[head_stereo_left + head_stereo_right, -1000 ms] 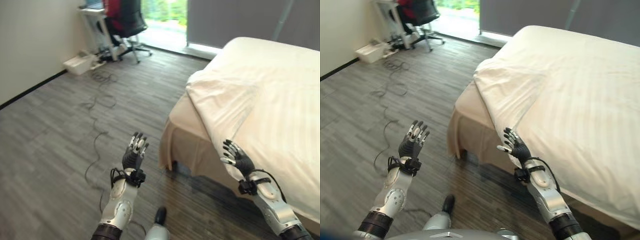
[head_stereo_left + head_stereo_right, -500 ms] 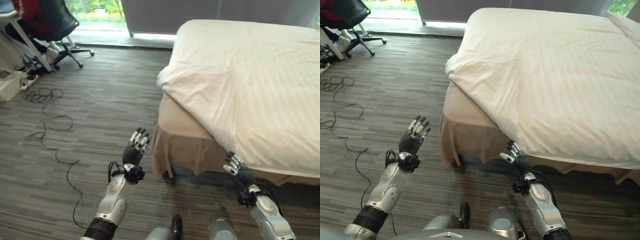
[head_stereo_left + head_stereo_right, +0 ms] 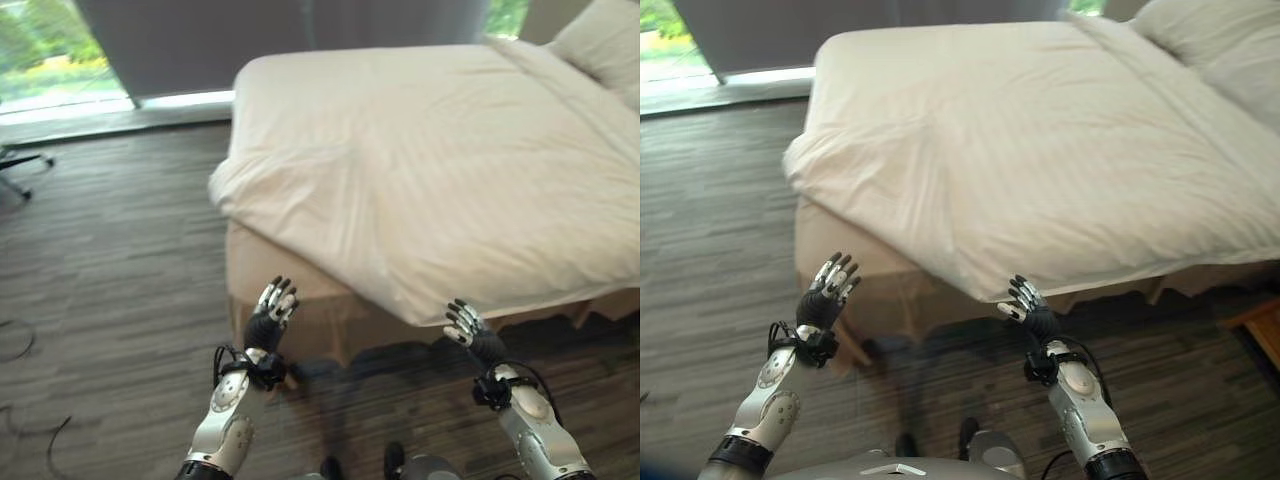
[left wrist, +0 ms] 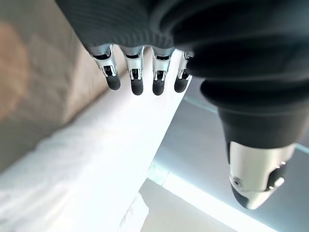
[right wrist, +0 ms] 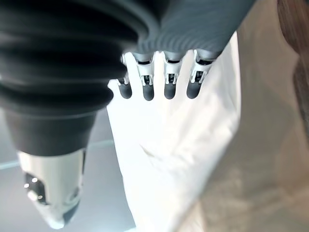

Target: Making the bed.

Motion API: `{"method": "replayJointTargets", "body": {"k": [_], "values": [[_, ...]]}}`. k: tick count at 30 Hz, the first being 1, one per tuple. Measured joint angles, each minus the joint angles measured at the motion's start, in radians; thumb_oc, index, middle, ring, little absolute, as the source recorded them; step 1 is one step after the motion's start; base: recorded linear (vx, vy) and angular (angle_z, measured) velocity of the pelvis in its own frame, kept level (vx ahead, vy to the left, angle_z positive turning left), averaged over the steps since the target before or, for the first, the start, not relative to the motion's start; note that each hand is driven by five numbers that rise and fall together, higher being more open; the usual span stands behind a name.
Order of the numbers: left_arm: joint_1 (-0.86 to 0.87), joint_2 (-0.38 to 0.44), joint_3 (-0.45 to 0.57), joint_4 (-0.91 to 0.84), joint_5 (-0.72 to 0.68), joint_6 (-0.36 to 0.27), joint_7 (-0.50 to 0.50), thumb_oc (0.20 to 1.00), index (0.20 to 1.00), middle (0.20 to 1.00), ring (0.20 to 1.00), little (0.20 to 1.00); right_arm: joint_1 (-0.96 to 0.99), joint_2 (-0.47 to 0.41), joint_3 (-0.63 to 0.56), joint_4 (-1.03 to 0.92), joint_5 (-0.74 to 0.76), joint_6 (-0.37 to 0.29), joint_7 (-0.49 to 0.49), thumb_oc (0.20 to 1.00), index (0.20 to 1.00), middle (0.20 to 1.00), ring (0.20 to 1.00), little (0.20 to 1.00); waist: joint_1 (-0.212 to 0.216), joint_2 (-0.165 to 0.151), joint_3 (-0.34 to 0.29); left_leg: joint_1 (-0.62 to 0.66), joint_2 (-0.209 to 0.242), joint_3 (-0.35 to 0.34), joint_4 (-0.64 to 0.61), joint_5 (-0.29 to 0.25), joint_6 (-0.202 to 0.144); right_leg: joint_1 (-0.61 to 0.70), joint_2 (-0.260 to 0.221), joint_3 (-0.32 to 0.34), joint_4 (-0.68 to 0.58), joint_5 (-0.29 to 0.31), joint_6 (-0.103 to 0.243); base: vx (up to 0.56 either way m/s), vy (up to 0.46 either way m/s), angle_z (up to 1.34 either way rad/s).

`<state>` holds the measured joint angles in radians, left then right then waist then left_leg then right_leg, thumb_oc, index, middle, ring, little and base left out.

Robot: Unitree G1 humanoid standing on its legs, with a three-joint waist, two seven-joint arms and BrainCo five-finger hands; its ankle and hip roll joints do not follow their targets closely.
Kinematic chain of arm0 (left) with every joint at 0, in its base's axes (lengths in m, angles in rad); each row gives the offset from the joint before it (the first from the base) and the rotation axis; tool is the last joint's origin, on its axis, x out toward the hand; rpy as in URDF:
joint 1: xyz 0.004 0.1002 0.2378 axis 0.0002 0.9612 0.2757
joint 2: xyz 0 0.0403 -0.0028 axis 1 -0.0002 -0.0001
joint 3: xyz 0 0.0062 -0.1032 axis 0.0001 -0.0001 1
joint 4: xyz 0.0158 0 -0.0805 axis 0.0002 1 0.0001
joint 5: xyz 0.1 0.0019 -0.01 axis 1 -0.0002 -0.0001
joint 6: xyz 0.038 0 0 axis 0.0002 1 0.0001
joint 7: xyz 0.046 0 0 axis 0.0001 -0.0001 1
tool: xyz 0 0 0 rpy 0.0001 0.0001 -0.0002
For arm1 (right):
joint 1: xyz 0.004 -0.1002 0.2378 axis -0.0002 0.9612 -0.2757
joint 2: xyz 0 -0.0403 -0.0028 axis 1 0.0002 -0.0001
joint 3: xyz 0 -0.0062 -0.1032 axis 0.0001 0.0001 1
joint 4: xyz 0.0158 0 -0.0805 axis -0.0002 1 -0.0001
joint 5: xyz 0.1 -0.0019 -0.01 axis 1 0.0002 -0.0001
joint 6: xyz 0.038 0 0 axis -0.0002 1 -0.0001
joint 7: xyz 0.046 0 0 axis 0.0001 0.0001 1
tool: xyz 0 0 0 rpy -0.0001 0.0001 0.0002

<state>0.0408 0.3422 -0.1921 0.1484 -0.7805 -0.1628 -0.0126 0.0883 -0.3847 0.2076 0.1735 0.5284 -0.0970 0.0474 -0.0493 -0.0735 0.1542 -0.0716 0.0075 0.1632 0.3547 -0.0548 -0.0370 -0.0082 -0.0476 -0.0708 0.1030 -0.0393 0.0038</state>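
1. Cream duvet (image 3: 430, 180) covers bed (image 3: 850, 270), its corner hanging just above right hand (image 3: 468, 330).
2. Right hand open, empty.
3. Left hand (image 3: 268, 312) open, empty, near bed's skirt.

Head eyes look down at bed (image 3: 420, 170); wrist cameras close.

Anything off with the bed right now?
Yes: the white duvet lies askew. Its near edge runs diagonally, bunched at the foot corner, leaving the beige bed skirt uncovered there. Both hands are open, touching nothing.
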Motion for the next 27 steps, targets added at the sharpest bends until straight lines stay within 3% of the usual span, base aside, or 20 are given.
{"method": "replayJointTargets", "body": {"k": [1, 2, 3, 4, 6, 7, 9, 10, 12, 14, 15, 17, 18, 19, 20, 21, 23, 24, 26, 27], "values": [[-0.002, -0.004, -0.006, -0.006, 0.000, -0.001, 0.000, 1.000, 1.000, 1.000, 1.000, 1.000, -0.007, -0.020, 0.002, 0.006, -0.001, 0.000, -0.001, 1.000, 1.000, 1.000, 1.000, 1.000, 0.002, 0.004, 0.002, -0.051, -0.015, -0.105, 0.102, -0.014, -0.019, -0.005, 0.011, 0.027, 0.001, -0.001, -0.001, 0.07, 0.158, -1.08], [0.009, -0.009, -0.006, -0.016, -0.003, -0.001, -0.001, 1.000, 1.000, 1.000, 1.000, 1.000, -0.026, -0.038, 0.016, 0.024, -0.003, 0.005, -0.002, 1.000, 1.000, 1.000, 1.000, 1.000, 0.029, 0.017, -0.003, -0.046, -0.026, -0.229, 0.093, -0.022, -0.020, -0.001, 0.026, 0.083, -0.016, 0.003, 0.015, 0.13, 0.225, -1.08], [0.007, -0.014, -0.005, -0.017, -0.003, -0.001, -0.002, 1.000, 1.000, 1.000, 1.000, 1.000, -0.029, -0.042, 0.016, 0.025, -0.003, 0.004, -0.001, 1.000, 1.000, 1.000, 1.000, 1.000, 0.030, 0.023, -0.007, -0.047, -0.012, -0.239, 0.076, -0.018, -0.025, -0.002, 0.036, 0.092, -0.016, 0.007, 0.000, 0.11, 0.224, -0.80], [-0.006, -0.027, -0.008, -0.009, -0.003, -0.002, -0.002, 1.000, 1.000, 1.000, 1.000, 1.000, -0.028, -0.049, 0.012, 0.033, -0.003, 0.006, -0.001, 1.000, 1.000, 1.000, 1.000, 1.000, 0.003, 0.020, -0.005, -0.054, 0.028, -0.278, 0.076, -0.019, -0.031, 0.001, 0.032, 0.095, -0.026, 0.002, 0.015, 0.11, 0.259, -0.31], [-0.008, -0.034, -0.007, -0.007, -0.003, -0.002, -0.002, 1.000, 1.000, 1.000, 1.000, 1.000, -0.028, -0.053, 0.010, 0.038, -0.003, 0.008, 0.001, 1.000, 1.000, 1.000, 1.000, 1.000, 0.001, 0.019, -0.008, -0.025, 0.117, -0.304, 0.012, -0.016, -0.029, 0.002, 0.038, 0.120, -0.020, 0.001, 0.017, 0.08, 0.254, -0.37], [-0.008, -0.034, -0.008, -0.004, -0.003, -0.003, -0.002, 1.000, 1.000, 1.000, 1.000, 1.000, -0.025, -0.055, -0.005, 0.039, -0.003, 0.004, 0.000, 1.000, 1.000, 1.000, 1.000, 1.000, -0.007, 0.024, -0.011, 0.015, 0.192, -0.350, -0.057, -0.010, -0.039, -0.012, 0.050, 0.141, 0.000, -0.004, 0.023, 0.07, 0.352, -0.47], [-0.006, -0.041, -0.010, 0.003, -0.004, -0.002, -0.002, 1.000, 1.000, 1.000, 1.000, 1.000, -0.023, -0.076, -0.011, 0.052, -0.002, 0.004, -0.002, 1.000, 1.000, 1.000, 1.000, 1.000, -0.007, 0.043, -0.012, 0.064, 0.235, -0.400, -0.129, 0.024, -0.068, -0.035, 0.051, 0.167, 0.041, -0.030, 0.011, 0.09, 0.438, -0.43], [-0.007, -0.046, -0.015, 0.005, -0.004, -0.002, 0.000, 1.000, 1.000, 1.000, 1.000, 1.000, -0.018, -0.086, -0.015, 0.053, -0.003, 0.005, -0.002, 1.000, 1.000, 1.000, 1.000, 1.000, -0.009, 0.052, -0.015, 0.079, 0.248, -0.427, -0.134, 0.030, -0.085, -0.040, 0.044, 0.184, 0.048, -0.029, 0.044, 0.06, 0.271, -0.28], [-0.007, -0.049, -0.020, 0.002, -0.004, -0.002, -0.002, 1.000, 1.000, 1.000, 1.000, 1.000, -0.018, -0.100, -0.019, 0.062, -0.003, 0.005, 0.001, 1.000, 1.000, 1.000, 1.000, 1.000, -0.004, 0.085, -0.017, 0.109, 0.240, -0.479, -0.155, 0.057, -0.086, -0.041, 0.030, 0.193, 0.059, -0.030, 0.048, 0.04, 0.403, -0.21], [-0.010, -0.049, -0.025, 0.002, -0.005, -0.003, -0.003, 1.000, 1.000, 1.000, 1.000, 1.000, -0.012, -0.102, -0.028, 0.073, -0.003, 0.006, 0.006, 1.000, 1.000, 1.000, 1.000, 1.000, -0.004, 0.089, -0.021, 0.135, 0.206, -0.485, -0.163, 0.015, -0.154, -0.044, -0.016, 0.219, 0.063, -0.025, 0.075, 0.00, 0.429, -0.15], [-0.018, -0.047, -0.027, 0.004, -0.005, -0.003, -0.004, 1.000, 1.000, 1.000, 1.000, 1.000, -0.006, -0.100, -0.034, 0.069, -0.003, 0.005, 0.007, 1.000, 1.000, 1.000, 1.000, 1.000, -0.006, 0.082, -0.019, 0.135, 0.185, -0.483, -0.160, -0.005, -0.162, -0.043, -0.039, 0.232, 0.061, -0.028, 0.098, -0.04, 0.532, -0.09], [-0.036, -0.042, -0.032, 0.000, -0.036, -0.004, -0.007, 1.000, 1.000, 1.000, 1.000, 1.000, 0.007, -0.090, -0.057, 0.070, -0.004, 0.006, 0.006, 1.000, 1.000, 1.000, 1.000, 1.000, -0.023, 0.087, -0.015, 0.152, 0.128, -0.445, -0.190, -0.088, -0.152, -0.043, -0.108, 0.241, 0.049, -0.011, 0.145, -0.07, 0.680, 0.15], [-0.046, -0.033, -0.037, 0.003, -0.041, -0.004, -0.009, 1.000, 1.000, 1.000, 1.000, 1.000, 0.011, -0.069, -0.081, 0.069, -0.005, 0.006, 0.004, 1.000, 1.000, 1.000, 1.000, 1.000, -0.032, 0.086, -0.017, 0.180, 0.106, -0.417, -0.251, -0.106, -0.128, -0.047, -0.145, 0.220, 0.048, -0.014, 0.163, -0.08, 0.600, 0.30], [-0.065, -0.018, -0.041, 0.000, -0.041, -0.004, -0.012, 1.000, 1.000, 1.000, 1.000, 1.000, 0.015, -0.050, -0.094, 0.078, -0.007, 0.006, -0.006, 1.000, 1.000, 1.000, 1.000, 1.000, -0.031, 0.085, -0.018, 0.200, 0.088, -0.389, -0.334, -0.114, -0.078, -0.058, -0.189, 0.205, 0.058, -0.016, 0.173, -0.06, 0.419, 0.15], [-0.068, -0.011, -0.039, 0.001, -0.041, -0.004, -0.012, 1.000, 1.000, 1.000, 1.000, 1.000, 0.017, -0.033, -0.092, 0.085, -0.008, 0.008, -0.012, 1.000, 1.000, 1.000, 1.000, 1.000, -0.029, 0.069, -0.014, 0.213, 0.066, -0.383, -0.351, -0.098, -0.070, -0.067, -0.211, 0.212, 0.059, -0.016, 0.175, -0.07, 0.351, -0.08], [-0.064, 0.004, -0.038, 0.007, -0.039, -0.009, -0.011, 1.000, 1.000, 1.000, 1.000, 1.000, 0.033, -0.006, -0.091, 0.074, -0.007, 0.008, -0.017, 1.000, 1.000, 1.000, 1.000, 1.000, -0.025, 0.050, -0.017, 0.211, 0.033, -0.365, -0.355, -0.091, -0.048, -0.073, -0.239, 0.216, 0.051, 0.038, 0.192, -0.12, 0.355, -0.46], [-0.032, 0.026, -0.040, 0.019, -0.028, -0.014, -0.001, 1.000, 1.000, 1.000, 1.000, 1.000, 0.039, 0.061, -0.075, 0.064, -0.002, 0.003, -0.022, 1.000, 1.000, 1.000, 1.000, 1.000, -0.016, 0.056, -0.014, 0.193, -0.028, -0.272, -0.297, -0.109, 0.007, -0.147, -0.246, 0.185, 0.063, 0.172, 0.176, -0.23, 0.571, -1.03], [-0.030, 0.023, -0.040, 0.025, -0.024, -0.012, -0.002, 1.000, 1.000, 1.000, 1.000, 1.000, 0.030, 0.064, -0.064, 0.058, -0.001, 0.003, -0.022, 1.000, 1.000, 1.000, 1.000, 1.000, -0.005, 0.078, -0.008, 0.186, -0.008, -0.247, -0.302, -0.112, 0.010, -0.150, -0.259, 0.148, 0.058, 0.192, 0.166, -0.24, 0.544, -1.03], [-0.024, 0.005, -0.034, 0.026, -0.019, -0.007, -0.002, 1.000, 1.000, 1.000, 1.000, 1.000, 0.074, 0.077, -0.039, 0.084, 0.037, 0.013, -0.014, 1.000, 1.000, 1.000, 1.000, 1.000, -0.008, 0.076, 0.002, 0.199, -0.046, -0.205, -0.288, -0.123, 0.063, -0.149, -0.278, 0.003, 0.054, 0.289, 0.145, -0.29, 0.587, -0.62], [-0.009, 0.003, -0.025, 0.022, -0.019, -0.007, -0.005, 1.000, 1.000, 1.000, 1.000, 1.000, 0.085, 0.071, -0.029, 0.085, 0.042, 0.020, -0.007, 1.000, 1.000, 1.000, 1.000, 1.000, -0.006, 0.094, 0.006, 0.197, -0.029, -0.186, -0.285, -0.123, 0.074, -0.175, -0.259, -0.001, 0.122, 0.263, 0.167, -0.20, 0.389, -0.49]]}}
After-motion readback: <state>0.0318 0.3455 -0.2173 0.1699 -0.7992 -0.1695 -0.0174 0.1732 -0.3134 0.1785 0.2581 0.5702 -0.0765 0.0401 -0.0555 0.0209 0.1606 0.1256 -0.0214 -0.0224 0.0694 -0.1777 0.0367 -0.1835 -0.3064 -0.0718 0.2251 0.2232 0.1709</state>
